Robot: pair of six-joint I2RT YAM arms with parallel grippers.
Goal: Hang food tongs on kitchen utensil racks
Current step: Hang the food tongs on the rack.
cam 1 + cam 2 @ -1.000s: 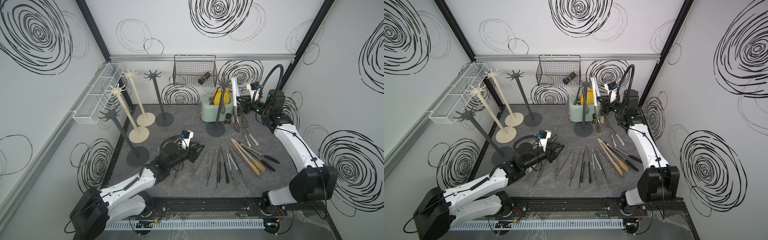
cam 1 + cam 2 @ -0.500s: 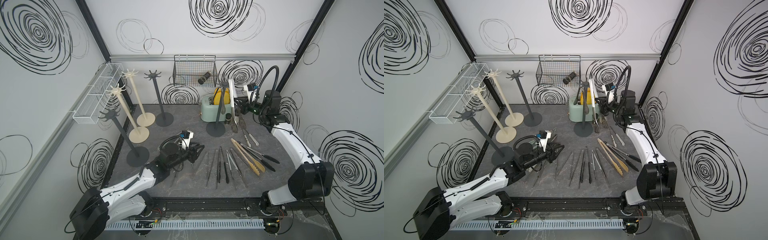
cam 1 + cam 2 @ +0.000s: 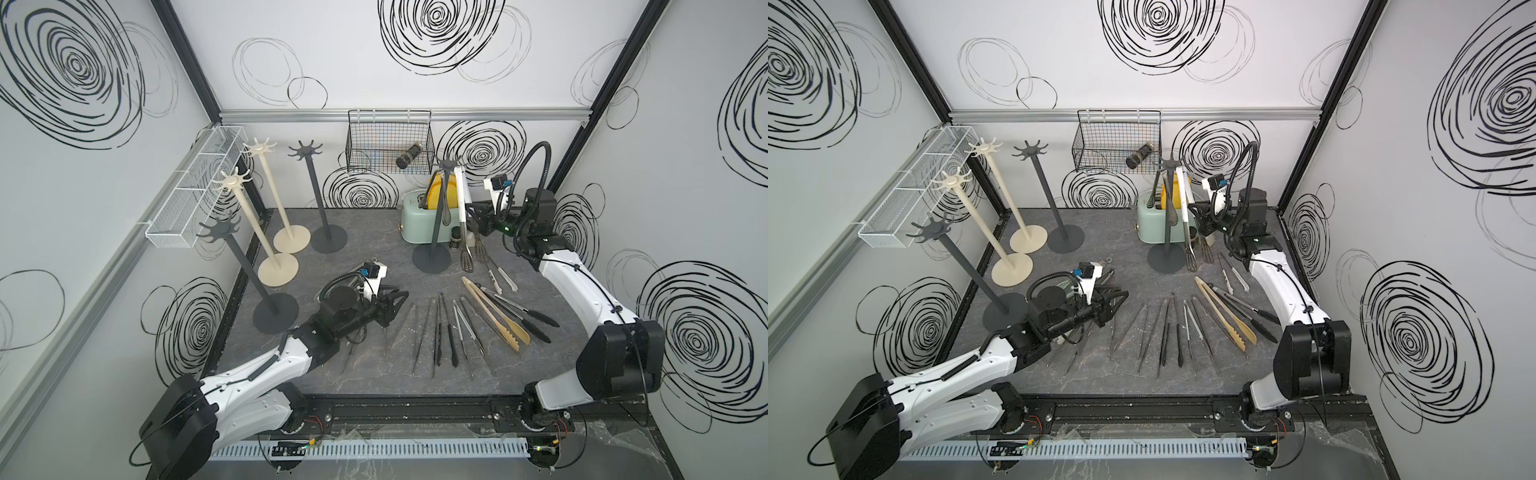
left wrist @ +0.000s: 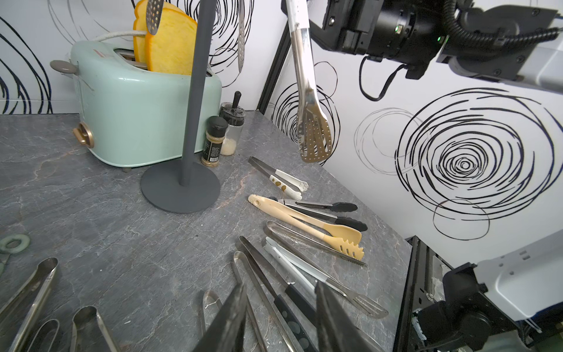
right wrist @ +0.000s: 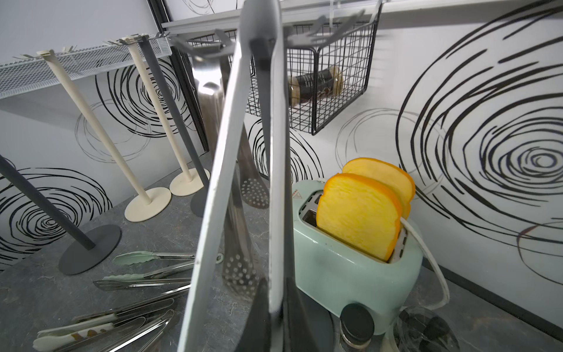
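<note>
Right gripper [image 3: 473, 211] is clamped on a long steel pair of tongs with a white handle and slotted heads [image 4: 308, 91]. It's holding it nearly upright, heads down and clear of the grey stone-look desk [image 3: 365, 249], just on the right-arm side of the mint-green toaster [image 3: 415, 222].

The handle end sits right up at the star-shaped top of the dark grey pole rack [image 3: 436, 224], which stands directly in front of the toaster. Can't tell whether it's on a hook or only beside one.

Stuff in the way up there: a perforated steel pair of tongs [image 3: 446, 210] already dangling from that rack. There's also the black wire basket [image 3: 361, 141] on the wall above the toaster, with a dark jar [image 3: 409, 154] lying in it.

Left gripper [image 3: 395, 305] hangs low over the desk well in front of the toaster, jaws partly apart, not gripping anything.

The other tongs lie fanned out on the desk in front of the toaster:
- slim steel ones [image 4: 45, 271]
- black-tipped ones [image 4: 350, 224]
- a tan pair [image 4: 342, 234]
- a cream-headed pair [image 4: 289, 183]

Two cream pole racks [image 3: 291, 240] and two more dark grey pole racks [image 3: 329, 239] stand off on the toaster's left-arm side.

Tucked against the toaster are a small black-capped spice jar [image 4: 214, 141] and a clear shaker [image 4: 233, 128]. The jar label has print, but it's too small to read. The toaster's little triangle sticker [image 5: 297, 195] is just as unreadable.
</note>
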